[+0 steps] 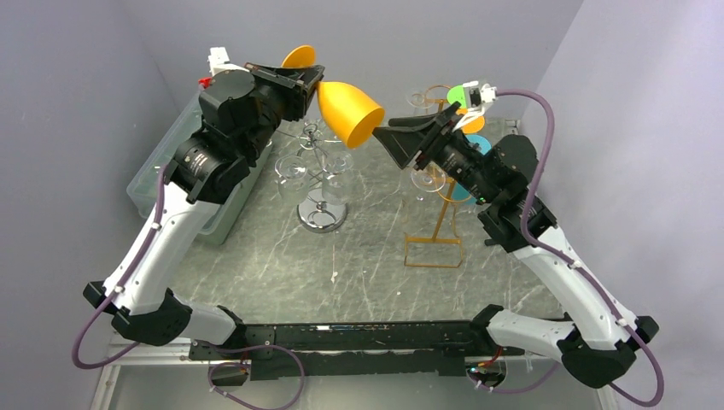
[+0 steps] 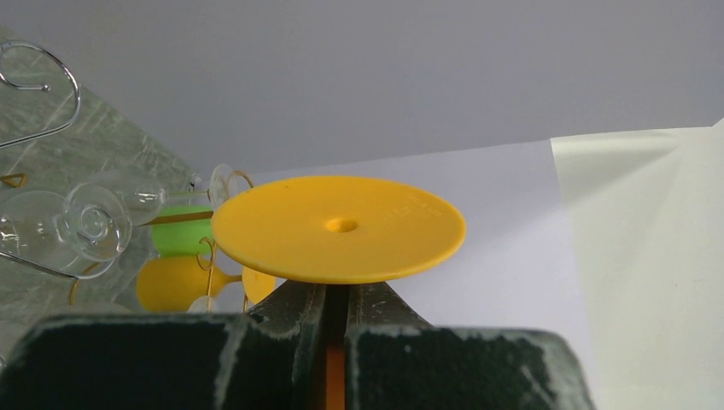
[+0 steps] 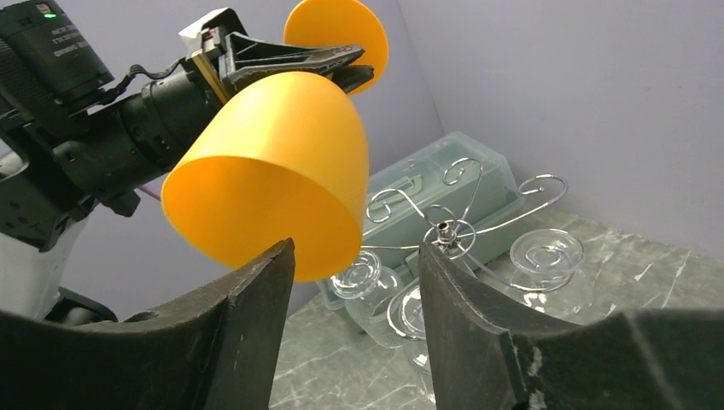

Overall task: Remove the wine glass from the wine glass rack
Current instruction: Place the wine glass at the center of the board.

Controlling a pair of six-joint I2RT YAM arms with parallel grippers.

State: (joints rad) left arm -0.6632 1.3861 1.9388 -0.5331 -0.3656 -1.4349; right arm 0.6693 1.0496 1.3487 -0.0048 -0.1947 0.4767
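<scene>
L gripper (image 1: 309, 81) is pinched tight on the stem of the orange wine glass (image 1: 350, 111) — glass is up in the air, clear of the silver rack (image 1: 322, 209), lying sideways w/ bowl mouth twd the R gripper (image 1: 388, 138). R fingers (image 3: 248, 325) stand apart at the bowl's rim, holding nothing — can't tell if touching. Clear glasses (image 1: 290, 169) hang on the rack below

Nothing legible anywhere. A few lines of small white print on the black motor housing (image 3: 53, 41) at the upper left of the right wrist view, too small and blurred to read (letters or numerals, cannot tell which). Faint raised marks on the round foot of the orange wine glass (image 2: 341, 226), near its centre dimple, likewise unreadable in the left wrist view.
</scene>
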